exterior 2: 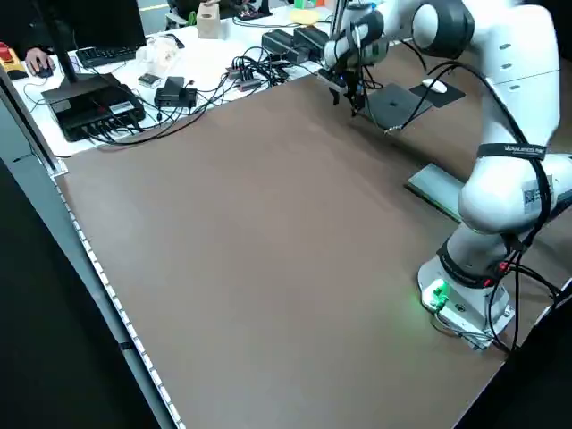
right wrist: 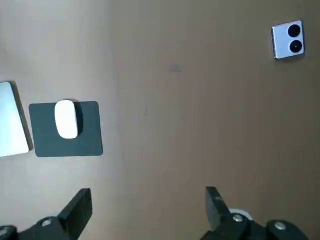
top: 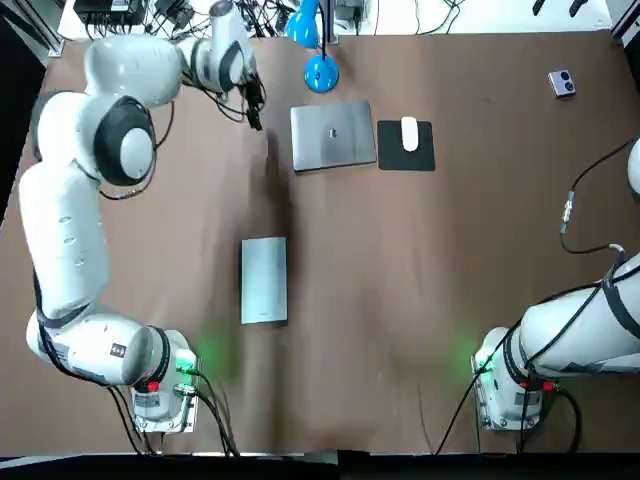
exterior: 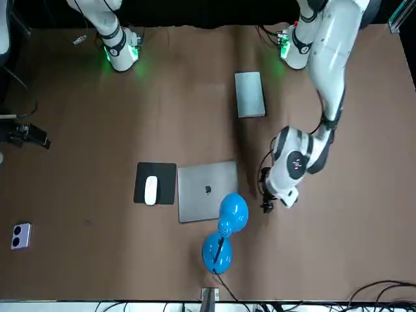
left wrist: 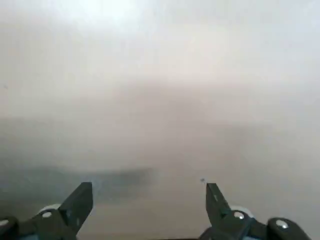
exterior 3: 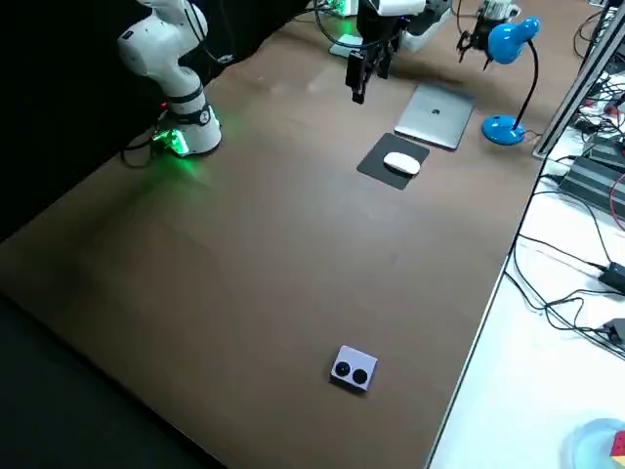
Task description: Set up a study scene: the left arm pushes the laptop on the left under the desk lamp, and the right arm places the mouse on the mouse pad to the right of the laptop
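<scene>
brown table (top: 420,300), with a white bench (exterior 3: 518,371) carrying cables and power bricks along its far edge. closed silver laptop (top: 333,135) sits far-centre, its far edge just beside the base of the blue desk lamp (top: 320,72). in the front view the lamp head overlaps the laptop's far edge. black mouse pad (top: 406,160) lies just right of the laptop, thin gap between them. white mouse (top: 409,133) is on the pad, on its far half.

left gripper (top: 255,120) points down at the far side, just left of the laptop's left edge and apart from it. its fingers (left wrist: 80,202) are spread with nothing between them. its wrist view shows only blurred table, so can't tell if the tips touch the surface.

right gripper (right wrist: 147,192) hangs in the air over the right side of the table, well apart from the pad. its fingers (right wrist: 75,210) are spread wide, holding nothing. its wrist view looks down on the mouse, the pad, a sliver of laptop and a small device.

grey flat slab (top: 264,280) lies mid-table, near of the laptop and a bit left, well apart from it. the small lilac device (top: 562,83), with two dark circles, sits far-right on the table.
</scene>
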`<state>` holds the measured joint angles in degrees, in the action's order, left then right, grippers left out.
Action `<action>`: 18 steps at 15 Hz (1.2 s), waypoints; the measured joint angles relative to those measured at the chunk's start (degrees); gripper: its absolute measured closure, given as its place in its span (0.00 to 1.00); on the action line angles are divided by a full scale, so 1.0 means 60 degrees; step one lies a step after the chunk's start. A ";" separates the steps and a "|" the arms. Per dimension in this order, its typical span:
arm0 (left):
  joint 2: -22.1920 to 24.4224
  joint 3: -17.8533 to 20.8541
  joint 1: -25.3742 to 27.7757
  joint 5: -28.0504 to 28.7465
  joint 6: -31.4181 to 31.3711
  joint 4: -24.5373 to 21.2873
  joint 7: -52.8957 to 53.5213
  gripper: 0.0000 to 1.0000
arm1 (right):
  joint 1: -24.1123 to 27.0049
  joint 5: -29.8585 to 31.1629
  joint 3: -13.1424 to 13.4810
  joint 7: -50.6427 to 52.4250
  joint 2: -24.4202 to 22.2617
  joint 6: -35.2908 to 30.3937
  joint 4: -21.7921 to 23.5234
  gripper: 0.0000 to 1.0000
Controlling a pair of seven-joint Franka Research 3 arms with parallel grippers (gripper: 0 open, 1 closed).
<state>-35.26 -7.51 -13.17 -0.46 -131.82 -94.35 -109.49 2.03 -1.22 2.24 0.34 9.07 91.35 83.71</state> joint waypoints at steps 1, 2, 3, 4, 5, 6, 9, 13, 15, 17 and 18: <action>0.0292 0.0038 0.0144 0.0083 0.0292 -0.0030 0.0230 0.00 | 0.0004 0.0000 0.0001 0.0000 0.0000 -0.0001 0.0005 0.00; 0.0564 0.0045 0.0301 0.0142 0.0627 -0.0040 0.0649 0.00 | 0.0006 -0.0001 0.0001 0.0000 0.0000 -0.0002 0.0008 0.00; 0.0811 0.0047 0.0448 0.0161 0.0970 -0.0043 0.1217 0.00 | 0.0007 -0.0001 0.0001 0.0000 0.0000 -0.0002 0.0009 0.00; 0.1027 0.0055 0.0565 0.0165 0.1315 -0.0048 0.1890 0.00 | 0.0008 -0.0001 0.0001 0.0000 0.0000 -0.0002 0.0009 0.00; 0.1216 0.0059 0.0678 0.0165 0.1662 -0.0052 0.2567 0.00 | 0.0009 -0.0001 0.0001 0.0000 0.0000 -0.0002 0.0010 0.00; 0.1371 0.0065 0.0798 0.0166 0.2026 -0.0056 0.3167 0.00 | 0.0009 -0.0001 0.0001 0.0000 0.0000 -0.0002 0.0010 0.00; 0.1759 0.0073 0.1313 0.0168 0.2966 -0.0061 0.5073 0.00 | 0.0011 -0.0002 0.0001 0.0000 0.0000 -0.0002 0.0011 0.00; 0.2399 0.0082 0.2130 0.0168 0.3798 0.0009 0.8392 0.00 | 0.0012 -0.0003 0.0001 0.0000 0.0000 -0.0002 0.0011 0.00; 0.2671 0.0087 0.2710 0.0169 0.4236 0.0060 0.9988 0.00 | 0.0014 -0.0004 0.0001 0.0000 0.0000 -0.0002 0.0012 0.00; 0.2847 0.0073 0.3229 0.0169 0.4389 0.0125 1.1404 0.00 | 0.0017 -0.0004 0.0001 0.0000 0.0000 -0.0002 0.0012 0.00; 0.2939 0.0070 0.3387 0.0169 0.4480 0.0178 1.2047 0.00 | 0.0019 -0.0004 0.0001 0.0000 0.0000 -0.0002 0.0011 0.00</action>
<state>-17.63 -7.09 7.15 0.56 -104.95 -93.29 -37.21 2.14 -1.25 2.24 0.34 9.07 91.34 83.78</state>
